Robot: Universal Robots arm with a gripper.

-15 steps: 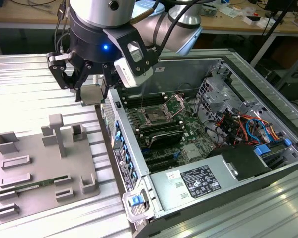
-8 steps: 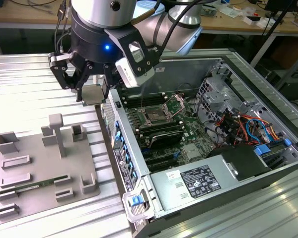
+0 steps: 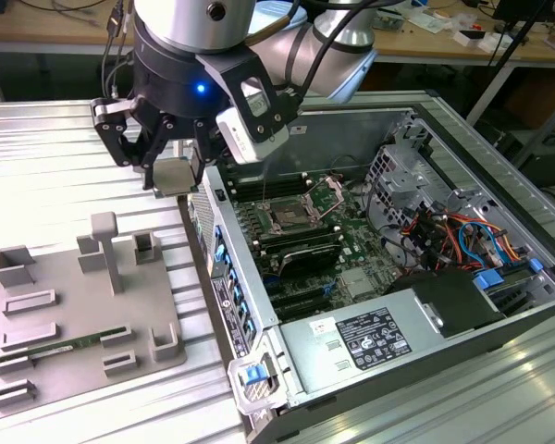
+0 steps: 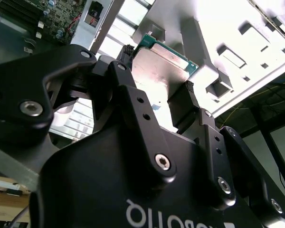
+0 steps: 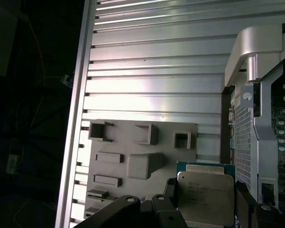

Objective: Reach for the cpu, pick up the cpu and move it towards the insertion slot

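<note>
A: Start with the big things. What's in the exterior view?

B: A ribbed metal desk (image 3: 65, 157) fills the left half of the frame. An open computer case (image 3: 499, 305) takes up the right half, its board facing up. At lower left a grey fixture (image 3: 65, 324) sits on the desk, with blocks and recesses moulded into it.

A: And the arm?

B: Upper centre, over the case's near wall. The tool (image 3: 171, 176) hangs there, closed on the cpu (image 3: 173, 175), fingers pinching two opposite edges.

A: So how far along is the job?

B: By my reading, reaching and picking up are done: the chip is off the fixture and in the air. It isn't at the slot (image 3: 287, 220) yet. That sits in the middle of the board, right of the chip in the frame, with the case wall between them. So the carry is under way but not finished.

A: How does the chip look?

B: In the first wrist view the cpu (image 5: 205, 197) sits at lower right, a flat square with a dull silver lid, faint print, and a green edge peeking out above. In the second wrist view the cpu (image 4: 162, 61) is top centre, black fingertips (image 4: 186, 88) tight on its sides. It looks level in the grip.
</note>
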